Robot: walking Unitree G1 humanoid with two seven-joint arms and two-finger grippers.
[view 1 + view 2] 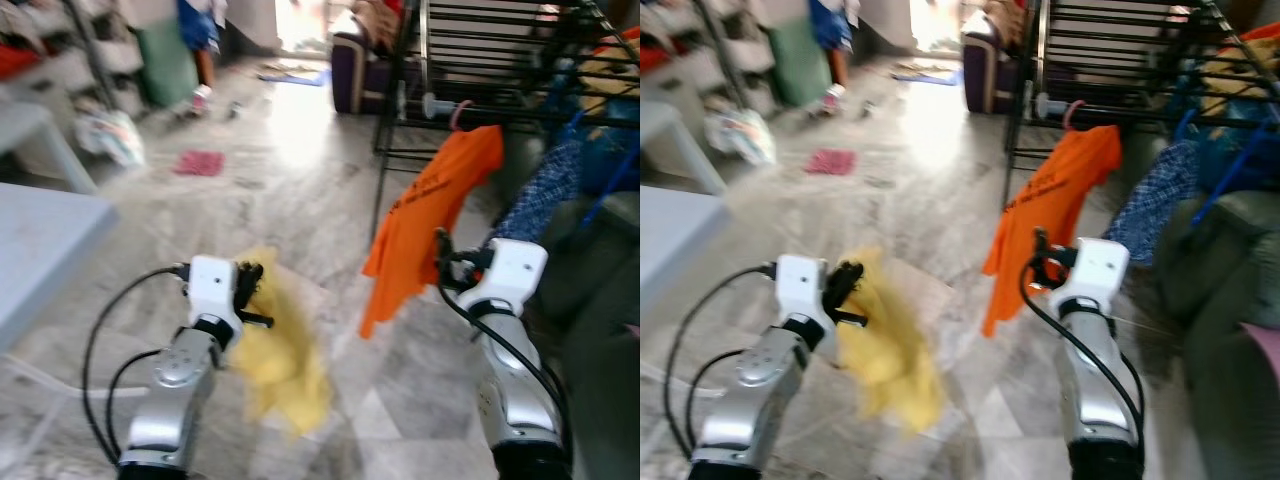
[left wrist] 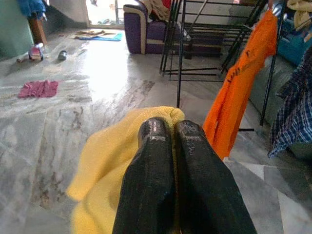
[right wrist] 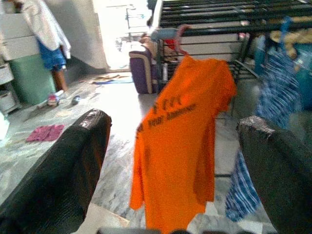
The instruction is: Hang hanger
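An orange T-shirt [image 1: 425, 215] hangs by a pink hanger hook [image 1: 459, 112] from the black drying rack [image 1: 480, 60] at the right. My right gripper [image 3: 175, 170] is open, close before the orange T-shirt [image 3: 180, 146], fingers wide apart. My left gripper [image 2: 173, 146] is shut on a yellow cloth [image 1: 280, 350] that dangles below it over the floor. The yellow cloth [image 2: 105, 161] drapes under the closed fingers [image 2: 153, 165].
A blue patterned garment [image 1: 545, 190] hangs on the rack beside the orange shirt. A purple sofa [image 1: 350, 70] stands behind. A pink rag [image 1: 200, 162] lies on the marble floor. A grey table edge [image 1: 40, 240] is at the left.
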